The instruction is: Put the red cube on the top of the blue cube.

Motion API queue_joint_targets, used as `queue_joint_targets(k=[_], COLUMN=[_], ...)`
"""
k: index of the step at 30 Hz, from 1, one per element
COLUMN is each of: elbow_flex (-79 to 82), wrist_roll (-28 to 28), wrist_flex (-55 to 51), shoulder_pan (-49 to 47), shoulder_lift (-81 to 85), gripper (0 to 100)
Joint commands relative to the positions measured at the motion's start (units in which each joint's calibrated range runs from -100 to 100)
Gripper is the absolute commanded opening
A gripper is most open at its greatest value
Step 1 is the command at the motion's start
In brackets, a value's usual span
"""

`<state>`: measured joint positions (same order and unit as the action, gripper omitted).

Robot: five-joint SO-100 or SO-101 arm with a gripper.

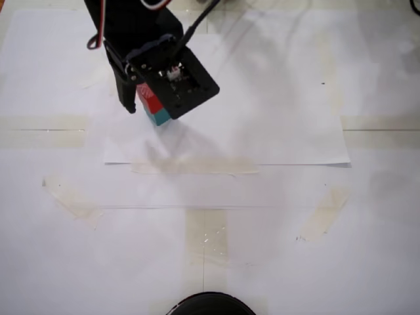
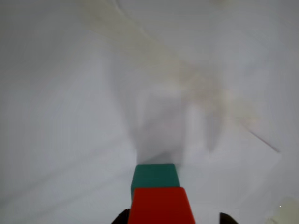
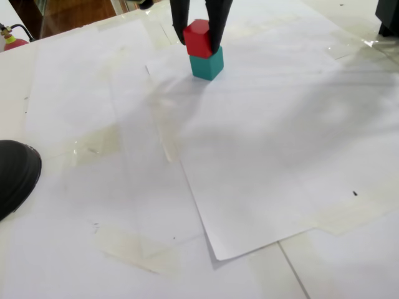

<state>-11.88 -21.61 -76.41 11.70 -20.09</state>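
The red cube (image 3: 198, 37) rests on top of the blue cube (image 3: 207, 63), a teal block on the white paper at the far side of the table. In a fixed view the red cube (image 1: 149, 100) and the blue cube (image 1: 161, 117) peek out from under the black arm. My gripper (image 3: 198, 40) straddles the red cube with one finger on each side. In the wrist view the red cube (image 2: 162, 206) sits over the blue cube (image 2: 154, 176). My gripper (image 2: 170, 219) is slightly open there: the left fingertip is against the cube and the right fingertip (image 2: 228, 218) stands apart from it.
A black rounded object (image 1: 210, 304) sits at the table's near edge and also shows in another fixed view (image 3: 15, 174). Taped white paper sheets (image 3: 262, 187) cover the table, with tape strips (image 1: 197, 166) across them.
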Motion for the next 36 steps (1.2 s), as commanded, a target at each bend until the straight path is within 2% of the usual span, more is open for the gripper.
queue_joint_targets(k=[1, 8, 20, 27, 33, 36], elbow_flex=[-1.8, -1.8, -3.6, -5.5, -3.9, 4.8], wrist_roll=[-2.2, -3.9, -2.9, -4.0, -9.0, -14.1], wrist_flex=[-2.4, -4.3, -5.7, -11.7, -17.1, -17.1], shoulder_pan=[-1.8, -4.0, -3.0, -1.8, -5.2, -8.5], shoulder_lift=[2.4, 3.7, 7.3, 14.2, 25.5, 35.0], gripper=[35, 43, 44, 44, 42, 35])
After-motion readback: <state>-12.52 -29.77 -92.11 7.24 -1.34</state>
